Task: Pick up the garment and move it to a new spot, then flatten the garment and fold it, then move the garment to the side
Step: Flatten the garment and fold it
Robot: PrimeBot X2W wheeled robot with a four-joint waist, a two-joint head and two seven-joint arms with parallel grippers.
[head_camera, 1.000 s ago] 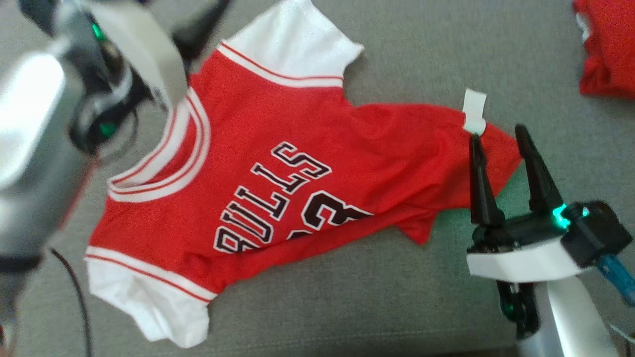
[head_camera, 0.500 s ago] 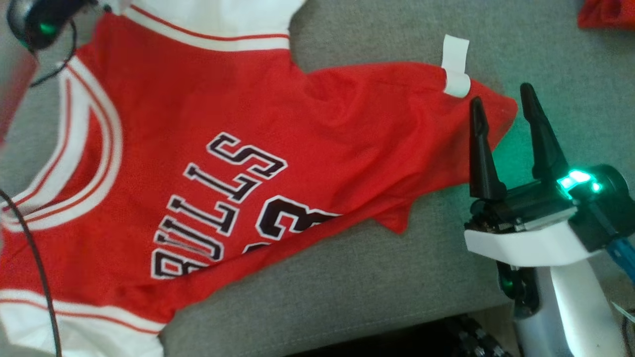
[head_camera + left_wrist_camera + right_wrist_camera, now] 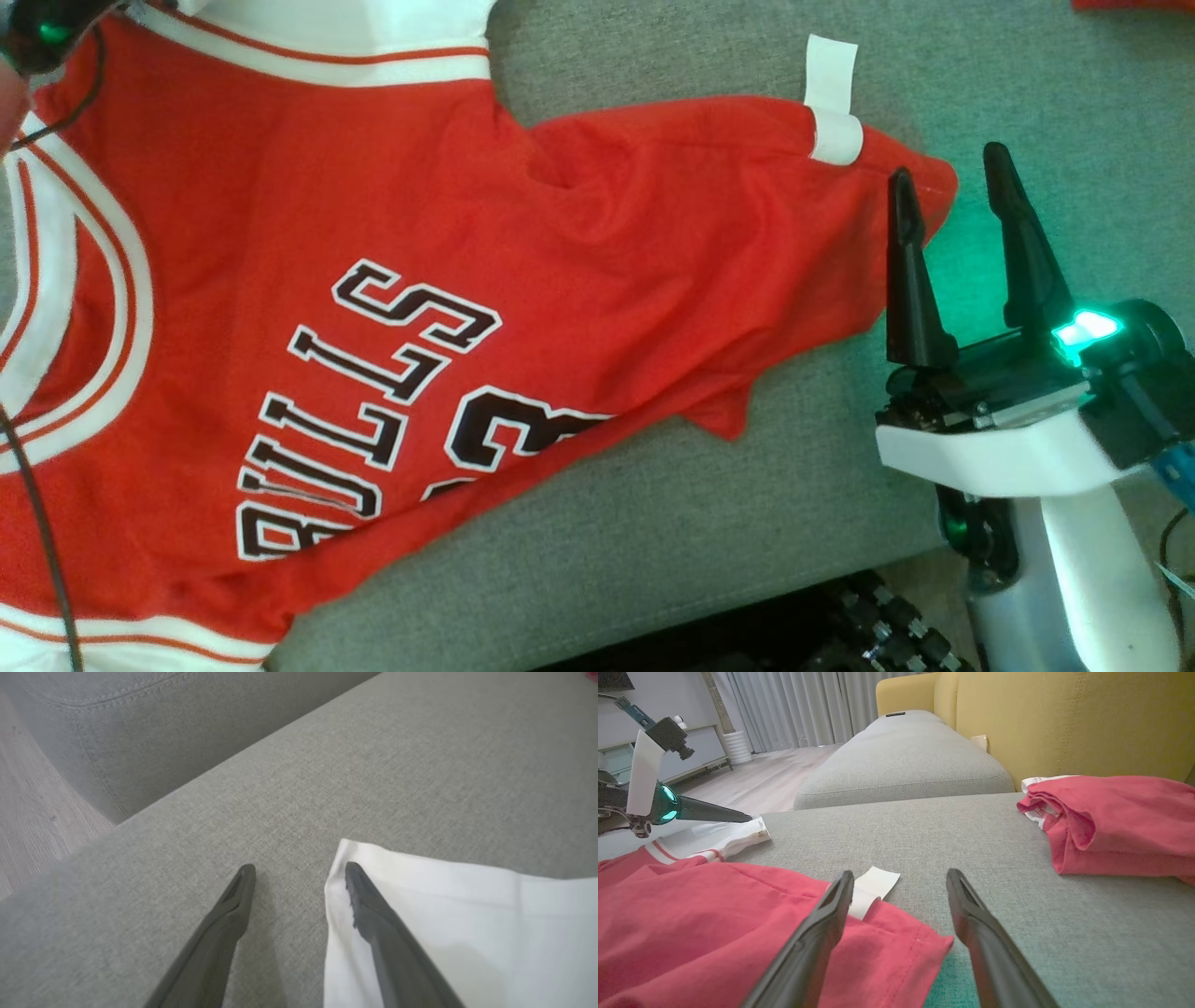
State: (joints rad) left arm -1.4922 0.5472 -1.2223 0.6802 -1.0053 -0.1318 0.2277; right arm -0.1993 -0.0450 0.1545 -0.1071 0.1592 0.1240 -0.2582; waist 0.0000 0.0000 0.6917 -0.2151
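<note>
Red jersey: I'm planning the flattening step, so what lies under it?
The red jersey lies on the grey sofa cushion, which shows along its visible edges. Whether anything is trapped beneath the cloth cannot be seen, because the fabric covers that area.

- Grey sofa seat (image 3: pixel 672 523), woven fabric.
- Red jersey (image 3: pixel 327 205) only partly spread, nr front edge; white tag (image 3: pixel 831 93) at hem.
- 2nd red garment (image 3: pixel 1120 826), folded, at back edge.
</note>
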